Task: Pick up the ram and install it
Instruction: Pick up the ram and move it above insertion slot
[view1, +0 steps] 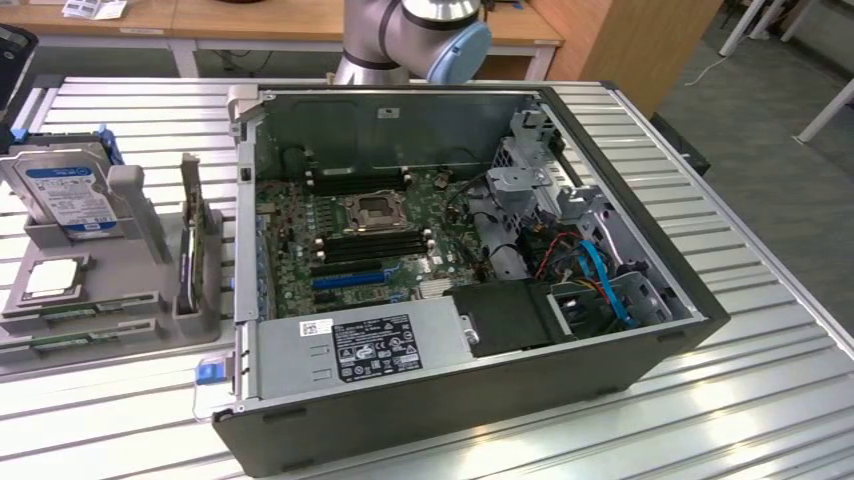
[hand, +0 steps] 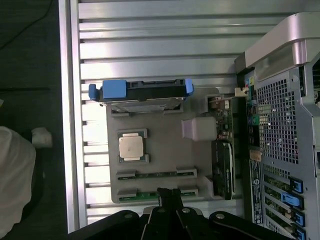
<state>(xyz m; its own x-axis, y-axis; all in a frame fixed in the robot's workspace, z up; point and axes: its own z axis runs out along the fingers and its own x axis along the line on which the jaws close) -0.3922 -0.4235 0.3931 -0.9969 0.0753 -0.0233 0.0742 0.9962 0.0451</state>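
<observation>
Exterior view: slatted metal tabletop (view1: 747, 330) carries a black open-sided computer case (view1: 441, 420) in the middle. A grey moulded parts tray (view1: 134, 300) sits near the tabletop edge at the exterior view's left, just beside the case. The tray keeps each part in its own nest, likely so that each is presented the same way every time. A silver blue-labelled hard drive (view1: 64, 195) stands upright at the far end, and a square silver processor chip (view1: 54, 278) lies flat mid-tray. The ram (view1: 64, 341), a thin green circuit-board stick, stands on its long edge between grey clips at the tray's near edge, with a second green stick (view1: 67, 312) parallel just beside it. On-edge storage leaves the top edge free for a pinch from above. Inside the case the green motherboard (view1: 360, 215) faces up, with its long black memory slots (view1: 380, 245) looking unfilled. The case side is off, so there is open room overhead, though the walls hem in all four sides. The grey robot arm (view1: 400, 30) rises behind the case's far wall.

Wrist view: the black gripper (hand: 169, 192) looks straight down, fingertips pressed together and holding nothing. It sits directly over the ram (hand: 145, 195) at the tray (hand: 165, 150) edge farthest from the hard drive (hand: 142, 92). Contact can't be told. Bare tabletop slats lie beyond that tray edge; the case is close along one side.
</observation>
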